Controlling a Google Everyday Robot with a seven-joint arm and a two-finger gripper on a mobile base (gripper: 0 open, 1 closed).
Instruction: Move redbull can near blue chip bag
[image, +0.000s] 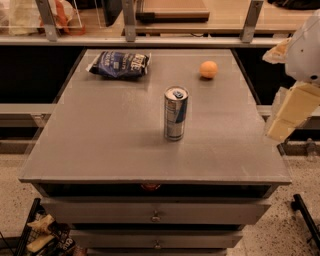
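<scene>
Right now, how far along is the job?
Done: nothing; the redbull can stands upright in the middle of the table, apart from the blue chip bag at far left. In hand: the gripper hangs beyond the right edge, clear of the can. Left: grasp, carry, set beside the bag.

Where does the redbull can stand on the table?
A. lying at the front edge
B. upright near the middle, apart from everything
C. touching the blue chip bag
B: the redbull can stands upright, apart from the blue chip bag and the orange ball; the gripper hangs beside the table, on its right.
</scene>
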